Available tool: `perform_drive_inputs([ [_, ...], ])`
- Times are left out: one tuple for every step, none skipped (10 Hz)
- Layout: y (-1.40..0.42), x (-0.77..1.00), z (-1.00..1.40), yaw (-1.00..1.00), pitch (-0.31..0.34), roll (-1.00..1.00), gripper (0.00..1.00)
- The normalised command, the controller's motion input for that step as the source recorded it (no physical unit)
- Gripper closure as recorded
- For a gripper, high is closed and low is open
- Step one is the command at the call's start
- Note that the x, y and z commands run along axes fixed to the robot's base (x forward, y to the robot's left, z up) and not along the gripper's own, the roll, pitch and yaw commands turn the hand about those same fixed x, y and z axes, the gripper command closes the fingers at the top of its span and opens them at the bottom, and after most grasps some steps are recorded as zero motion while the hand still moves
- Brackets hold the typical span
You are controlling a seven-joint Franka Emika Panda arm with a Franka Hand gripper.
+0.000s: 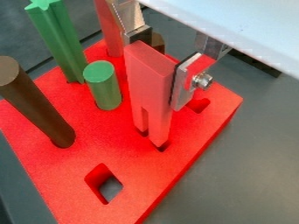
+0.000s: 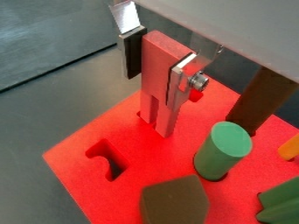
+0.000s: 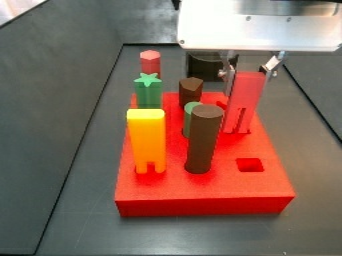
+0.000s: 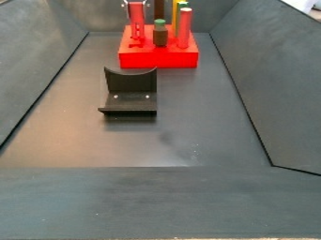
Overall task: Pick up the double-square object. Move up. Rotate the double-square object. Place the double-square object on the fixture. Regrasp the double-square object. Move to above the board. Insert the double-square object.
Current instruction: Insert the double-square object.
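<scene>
You are holding the double-square object (image 1: 149,92) upright in the end effector (image 1: 149,54), clamped near its top above the board (image 1: 187,157), so its lower end is entering its matching hole squarely.

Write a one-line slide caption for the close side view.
The hand holds the double-square object upright, lower end at the board, among upright pegs.

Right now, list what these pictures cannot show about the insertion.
- Depth of the double-square object in the board: its lower end sits inside the hole in both wrist views.
- Gripper pad contact: finger plates cover it.
- Far side view: gripper and pegs too small.
- Fixture: detail too dark.
</scene>
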Motion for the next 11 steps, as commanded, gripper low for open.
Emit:
perform_drive_inputs([
  [-0.08,0.0,-0.51,0.13,-0.101,-0.1,1.0],
  [-0.13,0.19,-0.56,0.03,-0.063,-0.1,1.0],
  [-0.07,0.47,-0.5,0.0,0.0,-0.01,1.0],
  [0.0,0.42,-0.52,0.0,0.01,0.0,1.0],
  [0.0,0.4,-0.56,0.0,0.019,0.0,1.0],
  [0.17,0.08,-0.62,0.0,0.01,0.0,1.0],
  [0.27,-0.19,-0.61,0.07,0.0,0.01,1.0],
  [0.16,-0.13,-0.43,0.06,0.0,0.0,1.0],
  [0.0,-0.03,-0.46,0.01,0.0,0.0,1.0],
  [-0.05,-0.09,-0.68,0.0,-0.024,0.09,1.0],
  [0.0,0.0,0.0,0.0,0.0,0.0,1.0],
])
